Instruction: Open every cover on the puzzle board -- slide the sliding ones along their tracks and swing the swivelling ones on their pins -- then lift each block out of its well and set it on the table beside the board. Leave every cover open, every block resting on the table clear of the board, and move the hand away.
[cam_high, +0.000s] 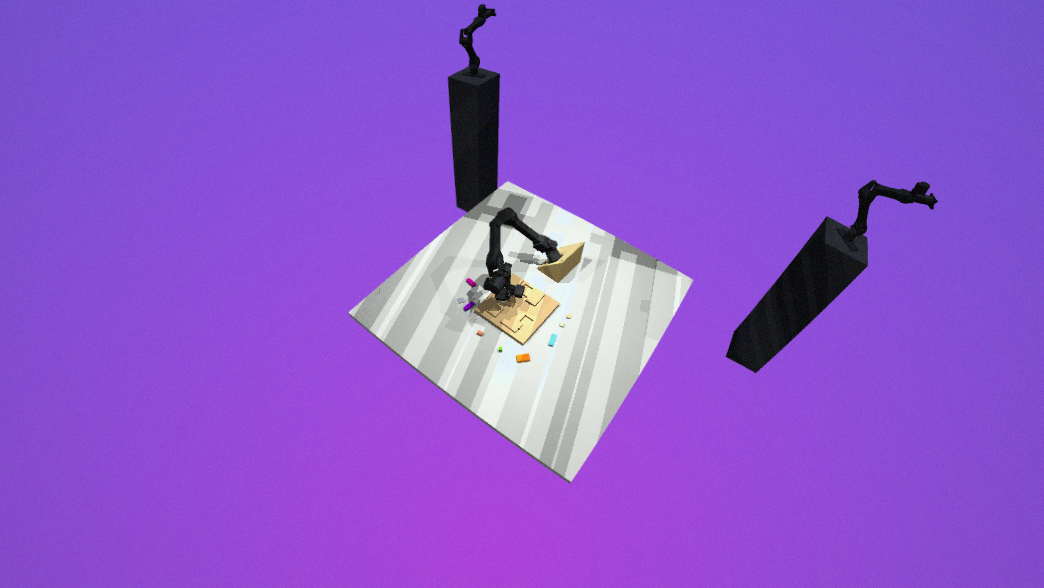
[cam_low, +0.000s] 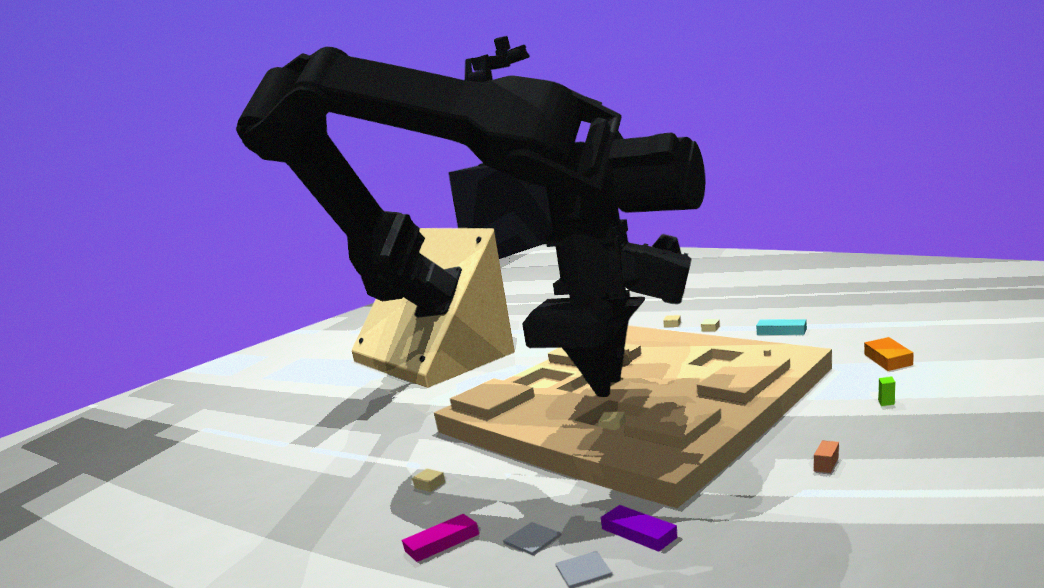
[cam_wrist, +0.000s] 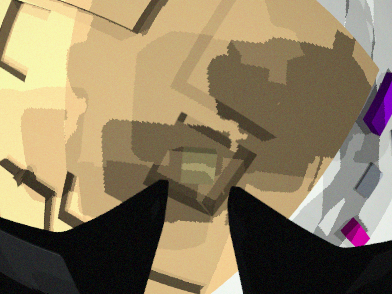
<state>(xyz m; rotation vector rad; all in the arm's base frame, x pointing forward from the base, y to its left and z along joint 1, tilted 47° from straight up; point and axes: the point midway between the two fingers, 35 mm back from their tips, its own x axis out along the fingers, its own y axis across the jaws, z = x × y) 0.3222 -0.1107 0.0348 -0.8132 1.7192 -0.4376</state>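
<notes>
The wooden puzzle board (cam_high: 541, 318) (cam_low: 511, 430) (cam_wrist: 110, 95) lies on the table. One pale yellow-green block (cam_low: 610, 420) (cam_wrist: 198, 166) sits in a shaded well, whose cover (cam_low: 694, 425) stands off to one side. My gripper (cam_low: 603, 394) (cam_wrist: 198, 192) is open and empty, its tips just above that well in the exterior view. Other covers (cam_low: 493, 399) (cam_low: 743, 378) lie beside open wells (cam_low: 714, 357) (cam_low: 544, 378) in which I see no block. Three pale blocks (cam_low: 672, 320) (cam_low: 710, 325) (cam_low: 428, 479) rest on the table clear of the board. The arm hides part of the board's back.
A magenta bar (cam_low: 440, 537), a purple bar (cam_low: 639, 528) and two grey tiles (cam_low: 532, 537) (cam_low: 583, 569) lie before the board. A brown-orange block (cam_low: 826, 456), green block (cam_low: 886, 391), orange block (cam_low: 888, 352) and cyan bar (cam_low: 780, 327) lie right of it. The arm's wooden wedge (cam_low: 474, 321) stands behind.
</notes>
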